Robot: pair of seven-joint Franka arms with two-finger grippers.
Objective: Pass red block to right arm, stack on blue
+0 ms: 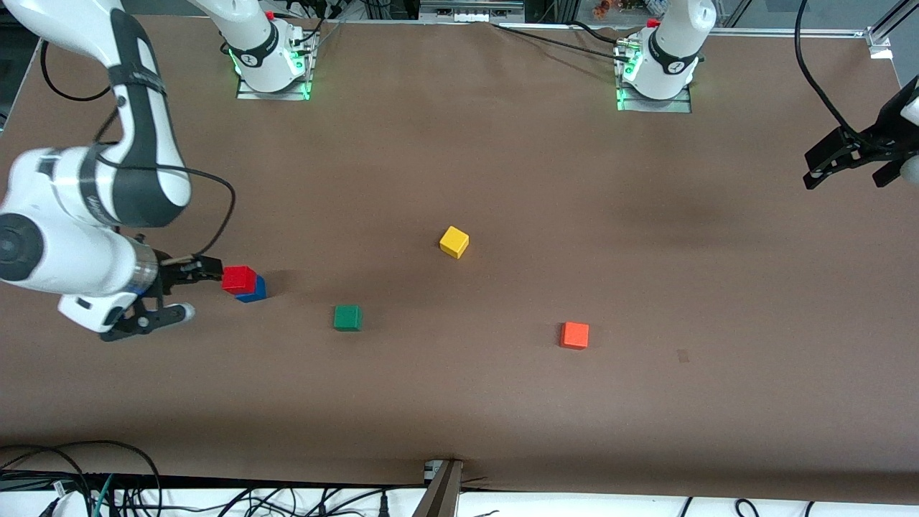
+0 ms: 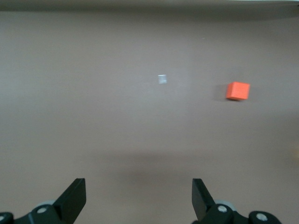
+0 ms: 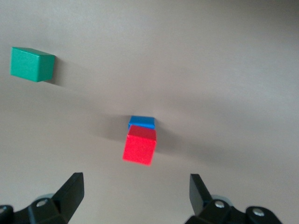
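1. Nearest the front camera, an orange block (image 1: 574, 335) and a green block (image 1: 347, 317) lie well apart on the brown table (image 1: 502, 179); a yellow block (image 1: 454, 241) lies farther back.
2. Toward the right arm's end, the red block (image 1: 239, 278) sits on the blue block (image 1: 253, 290), slightly offset.
3. Right gripper (image 1: 188, 291) is high above the table, fingers spread, holding nothing.
4. Left gripper (image 1: 851, 166) hangs over its own end of the table, jaws apart and empty.

The right arm is held well above the table at its end of the desk, its right hand (image 1: 185, 291) pointing down, fingers spread open. The left arm waits raised at its own end, left hand (image 1: 854, 169) open too.
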